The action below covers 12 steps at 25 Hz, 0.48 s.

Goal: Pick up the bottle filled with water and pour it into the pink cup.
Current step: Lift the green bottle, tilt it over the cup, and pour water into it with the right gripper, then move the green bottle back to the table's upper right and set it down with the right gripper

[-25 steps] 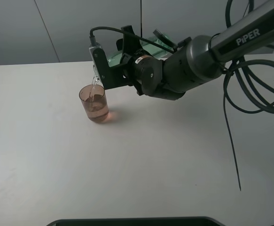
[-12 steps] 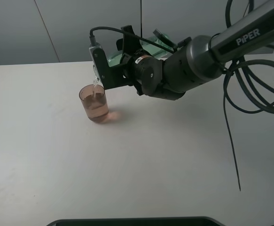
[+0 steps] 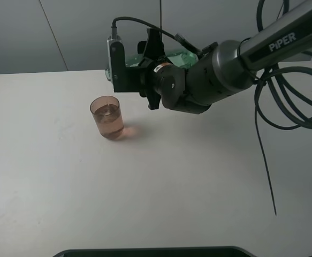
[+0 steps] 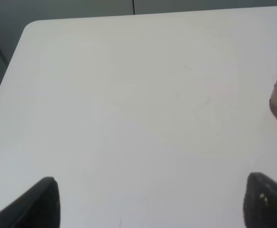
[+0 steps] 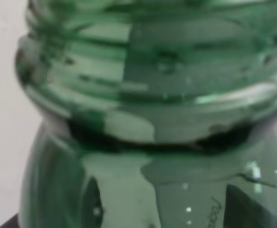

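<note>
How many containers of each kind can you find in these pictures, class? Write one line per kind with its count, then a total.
Bottles: 1, the bottle
Cups: 1, the pink cup
Total: 2

You have a white table (image 3: 65, 187) with rounded corners, its top matte and faintly scuffed. Behind its far edge you see a grey panelled wall (image 3: 16, 32). At the middle of its near edge a flat black object (image 3: 156, 251) shows only as a thin strip, too cut off to identify.
</note>
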Motion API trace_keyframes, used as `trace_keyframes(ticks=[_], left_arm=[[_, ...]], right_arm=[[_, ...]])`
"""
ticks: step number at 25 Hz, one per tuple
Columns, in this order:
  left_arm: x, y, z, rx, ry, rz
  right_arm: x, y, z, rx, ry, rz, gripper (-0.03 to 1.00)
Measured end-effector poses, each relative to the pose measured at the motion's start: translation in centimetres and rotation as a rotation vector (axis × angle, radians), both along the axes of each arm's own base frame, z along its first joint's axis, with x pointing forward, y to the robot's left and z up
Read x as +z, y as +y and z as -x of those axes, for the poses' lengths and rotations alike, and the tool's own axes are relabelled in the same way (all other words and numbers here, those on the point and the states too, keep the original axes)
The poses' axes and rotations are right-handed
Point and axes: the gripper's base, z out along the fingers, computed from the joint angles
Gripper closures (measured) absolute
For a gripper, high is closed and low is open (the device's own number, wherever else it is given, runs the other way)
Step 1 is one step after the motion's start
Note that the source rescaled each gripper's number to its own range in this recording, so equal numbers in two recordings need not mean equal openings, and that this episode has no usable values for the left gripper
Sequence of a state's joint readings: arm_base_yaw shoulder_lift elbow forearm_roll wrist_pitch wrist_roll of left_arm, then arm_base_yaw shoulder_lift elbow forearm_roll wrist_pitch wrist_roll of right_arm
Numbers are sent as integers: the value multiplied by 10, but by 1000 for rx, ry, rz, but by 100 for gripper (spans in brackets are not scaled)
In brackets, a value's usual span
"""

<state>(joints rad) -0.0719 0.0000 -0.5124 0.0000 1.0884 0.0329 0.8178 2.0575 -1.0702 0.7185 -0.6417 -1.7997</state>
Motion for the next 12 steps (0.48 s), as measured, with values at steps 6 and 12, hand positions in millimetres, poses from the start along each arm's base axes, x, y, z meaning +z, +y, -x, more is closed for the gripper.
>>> trace_keyframes(ticks=[6, 12], left_arm=[[0, 0, 0, 0, 0, 0], [0, 0, 0, 0, 0, 0]], right_arm=[[5, -1, -1, -85, 40, -198, 97], [33, -6, -1, -157, 61, -396, 97]])
